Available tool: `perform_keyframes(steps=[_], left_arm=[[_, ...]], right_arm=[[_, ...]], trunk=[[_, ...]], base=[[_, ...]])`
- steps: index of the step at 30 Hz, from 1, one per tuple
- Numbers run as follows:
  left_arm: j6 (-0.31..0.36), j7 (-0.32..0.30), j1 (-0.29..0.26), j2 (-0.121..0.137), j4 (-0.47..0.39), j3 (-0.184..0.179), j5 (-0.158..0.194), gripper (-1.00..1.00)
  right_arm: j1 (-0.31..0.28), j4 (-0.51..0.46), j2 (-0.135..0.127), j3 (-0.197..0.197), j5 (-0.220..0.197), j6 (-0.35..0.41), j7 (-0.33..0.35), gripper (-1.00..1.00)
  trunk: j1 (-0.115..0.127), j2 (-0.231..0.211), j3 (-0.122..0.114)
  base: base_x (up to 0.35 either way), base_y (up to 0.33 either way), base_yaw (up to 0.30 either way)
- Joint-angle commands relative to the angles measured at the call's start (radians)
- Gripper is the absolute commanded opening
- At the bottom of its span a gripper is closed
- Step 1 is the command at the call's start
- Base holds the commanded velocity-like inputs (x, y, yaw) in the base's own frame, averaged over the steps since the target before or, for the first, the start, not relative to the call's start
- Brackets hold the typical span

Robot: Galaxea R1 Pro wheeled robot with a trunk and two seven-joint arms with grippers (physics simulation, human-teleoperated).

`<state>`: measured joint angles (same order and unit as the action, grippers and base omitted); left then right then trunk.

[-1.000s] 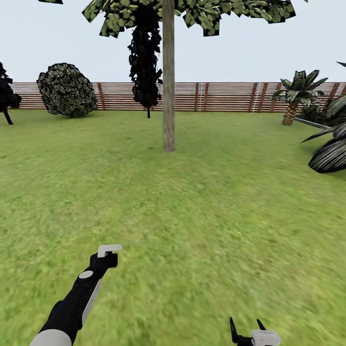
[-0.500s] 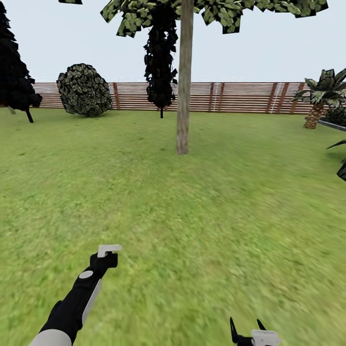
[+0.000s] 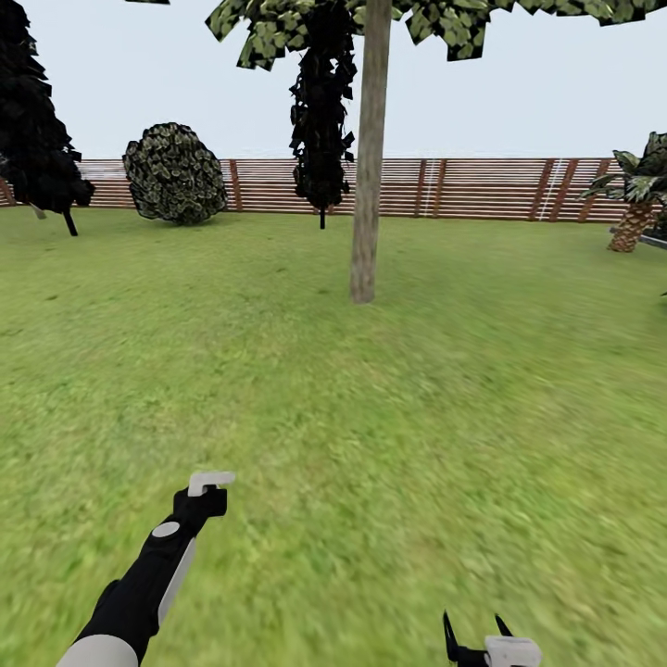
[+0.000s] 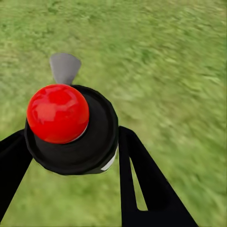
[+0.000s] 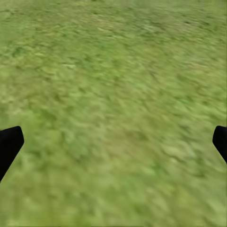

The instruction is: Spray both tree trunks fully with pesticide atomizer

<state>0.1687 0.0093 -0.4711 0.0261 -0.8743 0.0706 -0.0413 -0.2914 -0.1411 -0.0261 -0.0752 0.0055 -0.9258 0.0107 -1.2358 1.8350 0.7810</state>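
Left pincer (image 4: 71, 156): I have it clamped on the pesticide atomizer (image 4: 71, 130), a round black body with a glossy red knob and grey nozzle, held low over the lawn (image 3: 389, 445).
Right pincer (image 5: 113, 142): fingers spread wide, nothing between them.
Tree trunk (image 3: 369, 167): straight, mottled grey-brown column, well ahead.
Fence (image 3: 482, 188): brown horizontal slats.

1. Lawn (image 3: 371, 445): green grass across the whole ground; runs back to a brown slatted fence (image 3: 482, 188).
2. Tree trunk (image 3: 367, 185): pale grey-brown; upright on the lawn ahead, near centre.
3. Round bush (image 3: 175, 173): on the grass at far left, just before the fence.
4. Short palm (image 3: 634, 222): on the grass at far right.
5. Dark tree (image 3: 37, 120): at the left edge.
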Motion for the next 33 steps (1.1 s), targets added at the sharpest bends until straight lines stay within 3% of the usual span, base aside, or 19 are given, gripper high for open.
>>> perform_keyframes(steps=[1, 28, 33], left_arm=[[0.000, 0.000, 0.000, 0.000, 0.000, 0.000, 0.000, -1.00], [0.000, 0.000, 0.000, 0.000, 0.000, 0.000, 0.000, -1.00], [0.000, 0.000, 0.000, 0.000, 0.000, 0.000, 0.000, -1.00]], right_arm=[[0.000, 0.000, 0.000, 0.000, 0.000, 0.000, 0.000, 1.00], [0.000, 0.000, 0.000, 0.000, 0.000, 0.000, 0.000, 1.00], [0.000, 0.000, 0.000, 0.000, 0.000, 0.001, 0.000, 1.00]], trunk=[[0.000, 0.000, 0.000], [0.000, 0.000, 0.000], [0.000, 0.000, 0.000]], base=[[0.339, 0.000, 0.001], [0.339, 0.000, 0.000], [0.339, 0.000, -0.151]])
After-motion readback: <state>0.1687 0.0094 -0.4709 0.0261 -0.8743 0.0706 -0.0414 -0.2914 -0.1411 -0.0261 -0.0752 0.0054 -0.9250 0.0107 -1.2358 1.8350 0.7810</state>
